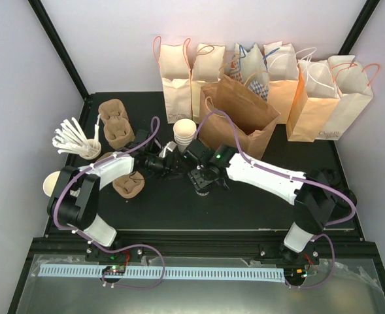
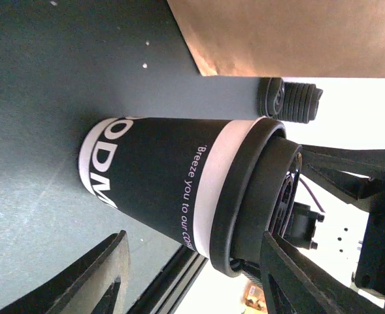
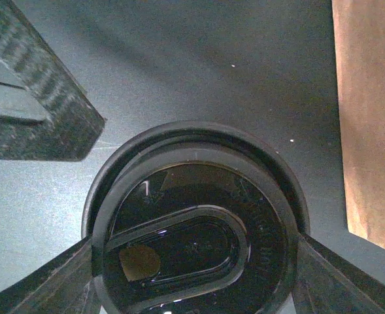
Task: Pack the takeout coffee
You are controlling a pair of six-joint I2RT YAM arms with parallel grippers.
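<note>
- as the takeout coffee (image 2: pixel 159 183) stands upright on the table (image 2: pixel 42 98) near the open brown bag (image 1: pixel 241 118), a short carry is judged enough.
- the right gripper (image 3: pixel 195 243) is seen closed from above on the black lid (image 3: pixel 192 196), one finger against each side of its rim.
- the left gripper (image 2: pixel 193 243) is held spread beside the cup, with nothing between its fingers.
- a light, crushable paper wall is expected; a lid-only hold could pop loose, so the stiff rim is favoured.

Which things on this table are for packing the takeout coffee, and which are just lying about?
For the job: coffee cup, open brown bag (likely).
Lying about: stack of white cups, cardboard cup trays, white plastic cutlery, row of pale bags at the back.
</note>
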